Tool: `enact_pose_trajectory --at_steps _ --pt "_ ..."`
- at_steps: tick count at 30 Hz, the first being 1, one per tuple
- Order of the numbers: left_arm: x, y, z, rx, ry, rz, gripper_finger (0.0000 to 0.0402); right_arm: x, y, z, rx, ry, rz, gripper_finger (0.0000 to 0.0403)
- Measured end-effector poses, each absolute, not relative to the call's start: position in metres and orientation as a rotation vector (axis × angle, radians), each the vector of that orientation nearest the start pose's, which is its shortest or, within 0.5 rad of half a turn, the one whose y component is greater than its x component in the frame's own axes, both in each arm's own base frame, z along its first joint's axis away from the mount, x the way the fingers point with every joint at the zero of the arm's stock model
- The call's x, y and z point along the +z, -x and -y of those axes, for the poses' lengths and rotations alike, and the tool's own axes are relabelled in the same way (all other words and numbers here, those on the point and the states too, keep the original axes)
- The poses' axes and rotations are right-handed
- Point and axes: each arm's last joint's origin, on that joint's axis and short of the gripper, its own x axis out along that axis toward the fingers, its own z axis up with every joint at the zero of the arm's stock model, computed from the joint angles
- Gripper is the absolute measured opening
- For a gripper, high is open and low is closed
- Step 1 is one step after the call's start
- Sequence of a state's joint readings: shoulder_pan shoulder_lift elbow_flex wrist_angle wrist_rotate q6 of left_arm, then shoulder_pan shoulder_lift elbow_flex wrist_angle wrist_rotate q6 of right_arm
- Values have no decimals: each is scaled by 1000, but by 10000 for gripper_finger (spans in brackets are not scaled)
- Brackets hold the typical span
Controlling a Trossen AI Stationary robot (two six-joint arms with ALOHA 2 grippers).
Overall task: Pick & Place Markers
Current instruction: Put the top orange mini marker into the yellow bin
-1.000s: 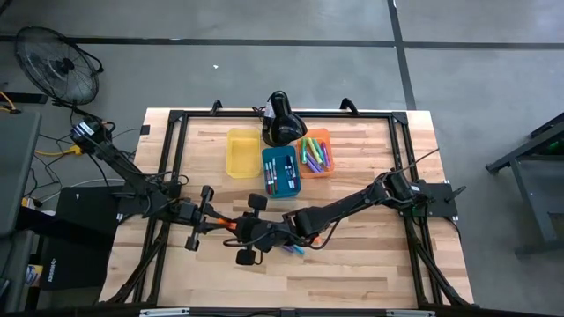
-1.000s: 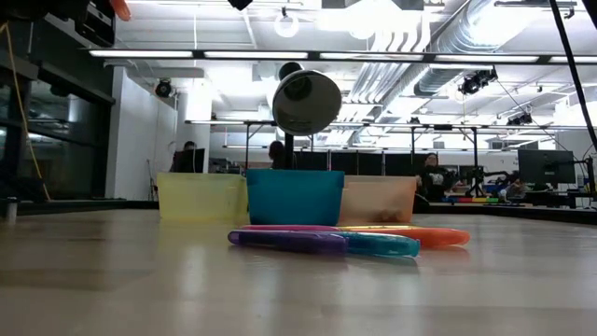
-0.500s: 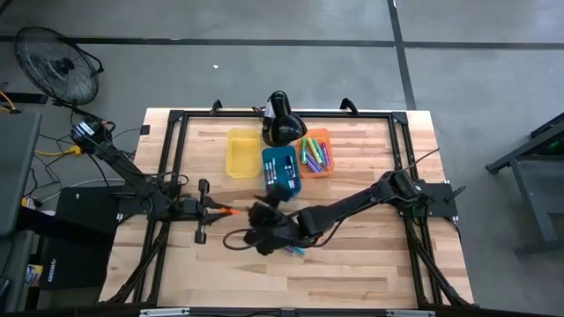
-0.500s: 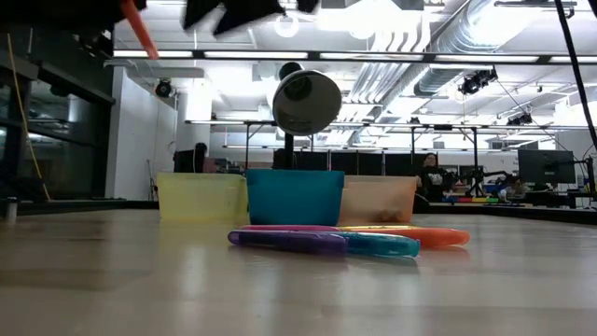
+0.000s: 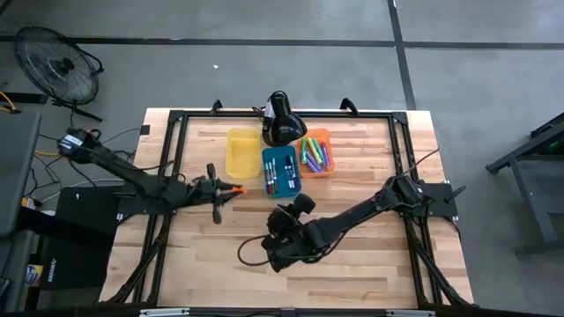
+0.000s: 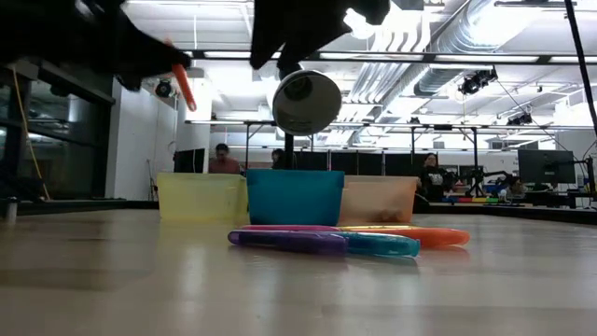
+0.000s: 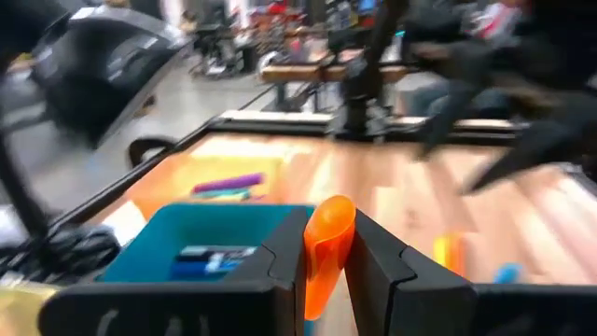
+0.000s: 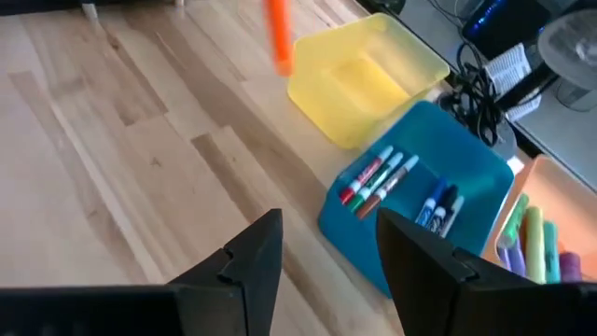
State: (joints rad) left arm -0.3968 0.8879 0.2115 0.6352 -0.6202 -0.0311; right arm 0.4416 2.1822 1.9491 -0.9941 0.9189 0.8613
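An orange marker (image 7: 326, 250) is pinched endwise between the closed fingers of the left gripper (image 5: 231, 188), held aloft just short of the yellow bin (image 5: 241, 152), while the right gripper (image 8: 322, 250) hangs parted and empty; released early, it could fall onto the table (image 5: 370, 255).

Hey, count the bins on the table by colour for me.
Yellow bin: 1
Blue bin: 1
Orange bin: 1
Total: 3
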Motion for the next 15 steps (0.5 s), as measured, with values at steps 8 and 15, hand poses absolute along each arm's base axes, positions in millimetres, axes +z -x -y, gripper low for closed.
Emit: enact_pose_trajectory --at_steps 8,15 --pt "188 -176 1 338 164 -108 46 240 -404 -194 -762 6 -662 157" --pt "182 -174 -36 425 234 -211 46 240 -400 -202 -744 13 -659 154"
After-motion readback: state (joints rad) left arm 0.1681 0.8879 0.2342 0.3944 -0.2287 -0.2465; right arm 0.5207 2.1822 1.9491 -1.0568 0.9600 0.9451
